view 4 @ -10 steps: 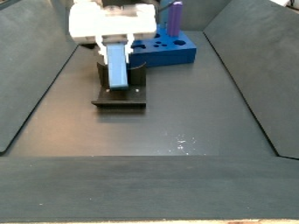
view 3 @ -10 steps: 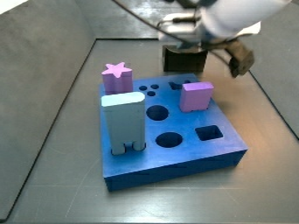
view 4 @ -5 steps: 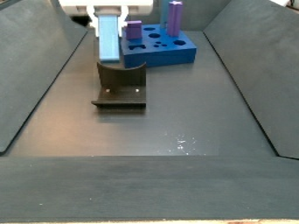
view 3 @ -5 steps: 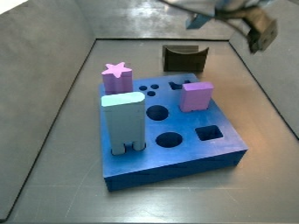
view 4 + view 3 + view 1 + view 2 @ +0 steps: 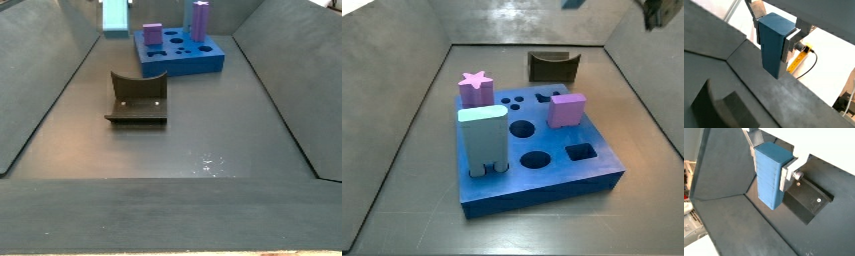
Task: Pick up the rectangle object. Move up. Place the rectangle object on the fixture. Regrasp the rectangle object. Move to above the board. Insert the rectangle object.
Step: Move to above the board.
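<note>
The hand (image 5: 774, 37) pinches the rectangle object (image 5: 772, 175) high above the fixture (image 5: 138, 98), apparently clear of it; the board (image 5: 543, 150) lies beside the fixture.

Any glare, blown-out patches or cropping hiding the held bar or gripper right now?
Both wrist views: rectangle object sharp between the gripper fingers, background partly washed out white, mostly in the first. Side views: soft; gripper cropped at the frame edge, only the bar's end shows; floor sheen.

No readable text, label, brand or number appeared anywhere, including on the rectangle object (image 5: 774, 44) that the tool (image 5: 774, 25) gripped.
</note>
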Tool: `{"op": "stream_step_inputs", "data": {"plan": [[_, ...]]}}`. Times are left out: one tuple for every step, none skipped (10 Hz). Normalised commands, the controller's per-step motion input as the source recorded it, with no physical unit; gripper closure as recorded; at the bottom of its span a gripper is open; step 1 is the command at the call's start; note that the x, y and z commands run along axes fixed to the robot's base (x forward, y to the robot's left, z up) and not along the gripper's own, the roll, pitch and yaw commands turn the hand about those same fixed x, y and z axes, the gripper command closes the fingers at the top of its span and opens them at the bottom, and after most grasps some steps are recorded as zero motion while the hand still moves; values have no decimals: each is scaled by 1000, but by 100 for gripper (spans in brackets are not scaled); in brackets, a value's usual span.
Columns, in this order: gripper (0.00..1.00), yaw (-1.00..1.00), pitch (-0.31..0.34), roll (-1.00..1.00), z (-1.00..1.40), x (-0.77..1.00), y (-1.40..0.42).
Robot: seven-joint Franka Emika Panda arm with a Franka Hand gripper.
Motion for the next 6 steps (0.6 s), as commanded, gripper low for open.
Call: {"op": "stream_step_inputs", "data": {"plan": [[100,-114,-9,-1000,25,-718,-1000],[100,-111,-14,-1000,-14,-721,-1000],[100,-105,-38,-1000,4,-762,-1000],[100,-101,-37,-1000,5,-791,-1000],[100,-97,-37,-1000,-1,-807,-1000],[100,-95,-35,-1000,3,-820,-1000]]}}
